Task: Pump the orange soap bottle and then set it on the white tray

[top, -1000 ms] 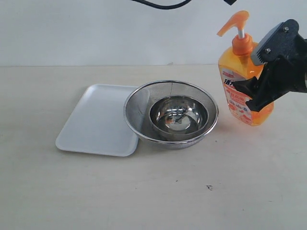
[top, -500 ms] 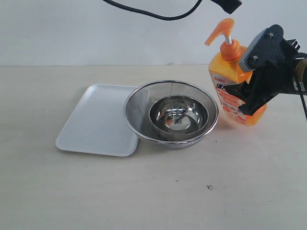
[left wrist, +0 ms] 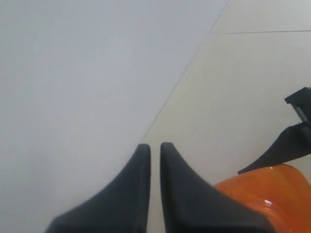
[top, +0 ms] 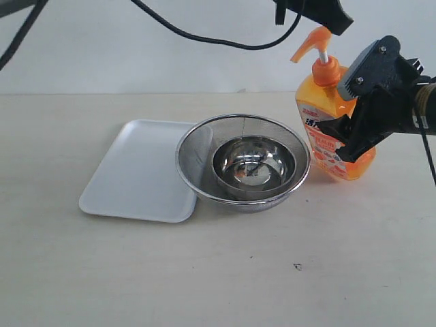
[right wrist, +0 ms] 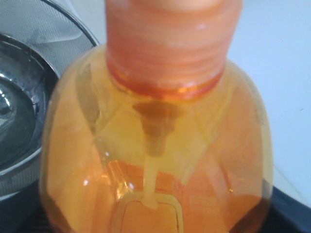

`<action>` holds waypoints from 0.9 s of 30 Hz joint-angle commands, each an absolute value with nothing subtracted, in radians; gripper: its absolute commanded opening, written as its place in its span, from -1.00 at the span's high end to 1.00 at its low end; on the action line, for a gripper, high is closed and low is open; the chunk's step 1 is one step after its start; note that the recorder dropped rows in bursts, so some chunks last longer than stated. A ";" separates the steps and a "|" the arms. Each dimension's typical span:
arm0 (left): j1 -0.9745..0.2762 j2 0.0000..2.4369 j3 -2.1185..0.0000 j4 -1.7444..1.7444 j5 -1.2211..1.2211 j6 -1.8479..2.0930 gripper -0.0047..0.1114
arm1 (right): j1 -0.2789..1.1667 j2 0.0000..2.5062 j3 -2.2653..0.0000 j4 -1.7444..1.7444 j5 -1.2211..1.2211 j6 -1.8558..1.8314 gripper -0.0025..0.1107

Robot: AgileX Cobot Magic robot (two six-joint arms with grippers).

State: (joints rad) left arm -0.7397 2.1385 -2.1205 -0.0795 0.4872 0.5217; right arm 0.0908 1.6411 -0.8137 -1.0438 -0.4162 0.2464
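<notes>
The orange soap bottle [top: 325,126] stands slightly tilted at the right of the table, close to the mesh strainer. My right gripper [top: 349,133] is shut on its body from the right. The bottle [right wrist: 155,145] fills the right wrist view, with a dark finger [right wrist: 291,211] at its edge. My left gripper [top: 315,12] hangs just above the orange pump head [top: 312,39], apart from it. Its jaws [left wrist: 154,148] are shut with nothing between them, and the pump head lies just beside them. The white tray [top: 133,170] lies at the left.
A round steel mesh strainer [top: 197,146] sits between the tray and the bottle, overlapping the tray's right edge. A small shiny steel bowl [top: 253,163] rests inside it. A black cable [top: 204,34] hangs across the top. A wall rises behind the table.
The right gripper has carried the bottle left, closer to the strainer. The left gripper has come down into view over the pump head.
</notes>
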 commanded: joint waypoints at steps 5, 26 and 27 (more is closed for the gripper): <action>-0.745 2.150 -2.117 0.106 0.499 0.286 0.84 | 0.091 1.628 -0.828 -1.030 -0.458 0.253 0.96; -0.763 2.035 -2.117 -0.117 0.835 0.472 0.84 | 0.091 1.628 -0.828 -1.030 -0.451 0.253 0.96; -0.763 2.035 -2.117 -0.117 0.839 0.472 0.84 | 0.091 1.628 -0.828 -1.030 -0.453 0.253 0.96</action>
